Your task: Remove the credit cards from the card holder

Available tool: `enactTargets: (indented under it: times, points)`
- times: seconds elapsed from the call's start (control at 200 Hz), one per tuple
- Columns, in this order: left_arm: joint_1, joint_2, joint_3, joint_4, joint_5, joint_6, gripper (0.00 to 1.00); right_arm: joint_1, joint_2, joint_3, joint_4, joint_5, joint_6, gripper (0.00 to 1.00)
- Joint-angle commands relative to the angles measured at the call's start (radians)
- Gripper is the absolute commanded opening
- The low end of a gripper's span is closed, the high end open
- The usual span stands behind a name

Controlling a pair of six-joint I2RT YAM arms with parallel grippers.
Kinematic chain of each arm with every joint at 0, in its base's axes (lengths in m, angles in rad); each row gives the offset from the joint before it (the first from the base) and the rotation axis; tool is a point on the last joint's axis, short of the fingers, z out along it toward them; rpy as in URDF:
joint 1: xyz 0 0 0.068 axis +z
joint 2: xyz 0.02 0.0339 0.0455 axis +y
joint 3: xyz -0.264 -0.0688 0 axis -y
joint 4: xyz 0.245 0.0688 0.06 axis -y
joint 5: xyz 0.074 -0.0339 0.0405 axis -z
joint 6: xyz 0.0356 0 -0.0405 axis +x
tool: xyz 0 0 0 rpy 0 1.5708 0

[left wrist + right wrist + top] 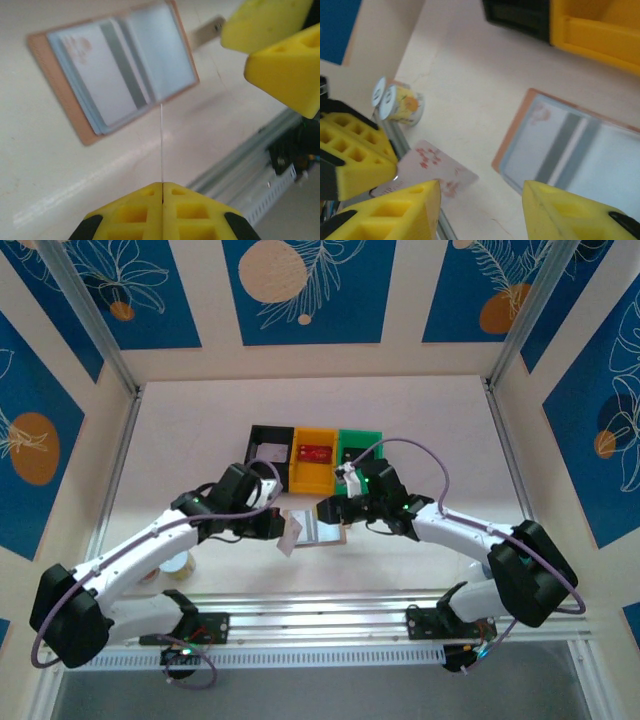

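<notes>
Arms bent inward; left gripper (283,529) pinching card (432,167), holder (323,531) at its 3 o'clock; right gripper (480,192) half-open, empty

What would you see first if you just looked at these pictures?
An open tan card holder lies in the middle of the table, with both grippers close by. The left gripper pinches a white card with red marks beside it; the right gripper hangs open. Behind sit a black bin, a yellow bin and a green bin.
</notes>
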Motion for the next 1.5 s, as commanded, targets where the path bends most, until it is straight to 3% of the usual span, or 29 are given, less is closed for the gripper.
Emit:
enactTargets:
  times: [0.0,0.405,0.81,1.495]
  points:
    - [0.009,0.025,0.055,-0.151,0.140,0.139,0.00,0.038,-0.026,-0.019,0.083,-0.102,-0.060,0.48]
    - [0.041,0.053,0.161,-0.266,0.217,0.286,0.00,0.106,0.016,-0.016,0.155,-0.226,-0.126,0.47]
    - [0.114,0.038,0.163,-0.232,0.298,0.294,0.00,0.124,0.043,-0.005,0.160,-0.274,-0.155,0.44]
    - [0.115,-0.001,0.133,-0.233,0.339,0.294,0.00,0.097,-0.059,-0.046,0.130,-0.182,-0.183,0.44]
